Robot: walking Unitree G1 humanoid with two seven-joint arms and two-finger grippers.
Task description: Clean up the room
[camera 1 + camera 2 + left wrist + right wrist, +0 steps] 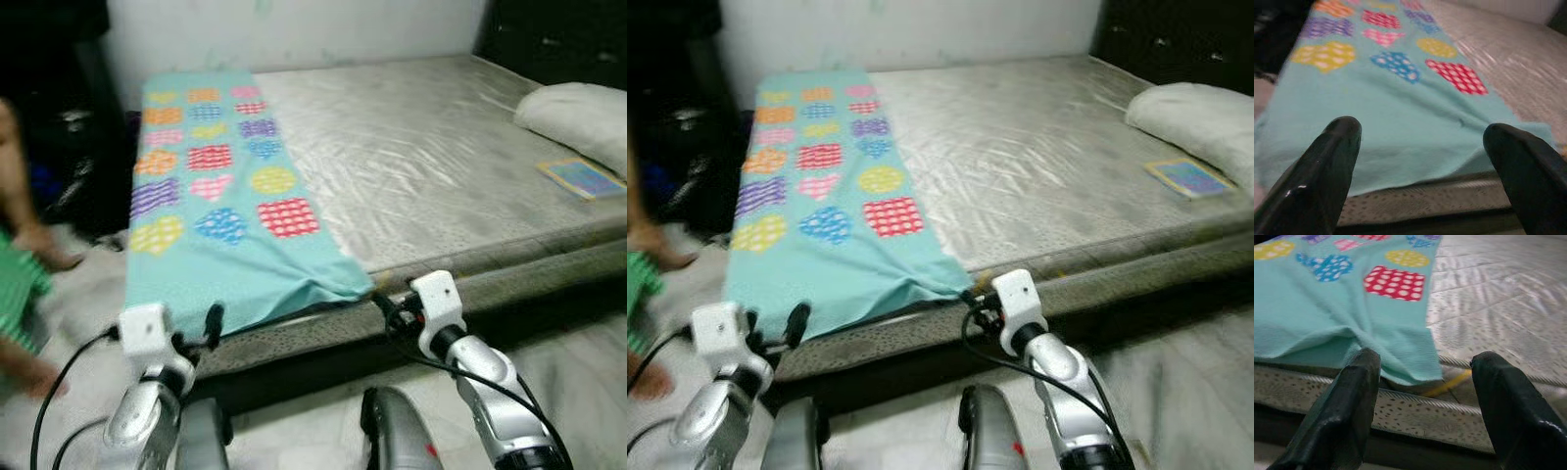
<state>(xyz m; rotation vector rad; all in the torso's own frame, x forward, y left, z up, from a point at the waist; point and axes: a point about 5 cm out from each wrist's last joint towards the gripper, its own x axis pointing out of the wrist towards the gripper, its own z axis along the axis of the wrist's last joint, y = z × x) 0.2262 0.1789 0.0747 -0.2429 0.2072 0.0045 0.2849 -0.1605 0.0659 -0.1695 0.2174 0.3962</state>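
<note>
A turquoise blanket (220, 206) printed with coloured hearts lies flat along the left side of a bare grey mattress (421, 166). Its near edge hangs slightly over the mattress front. My left gripper (1422, 147) is open just in front of that near edge, with the cloth between and beyond its fingers but not touched. My right gripper (1422, 377) is open at the blanket's near right corner (1410, 369), which droops between its two fingers. In the left eye view, both grippers sit low at the bed's front, the left gripper (201, 331) and the right gripper (387, 308).
A white pillow (578, 117) and a flat blue-and-yellow book (580, 178) lie at the mattress's right end. A person's leg and foot (44, 250) and green clothing (20, 284) are on the floor at left. A yellow strip (1449, 384) pokes from the mattress edge.
</note>
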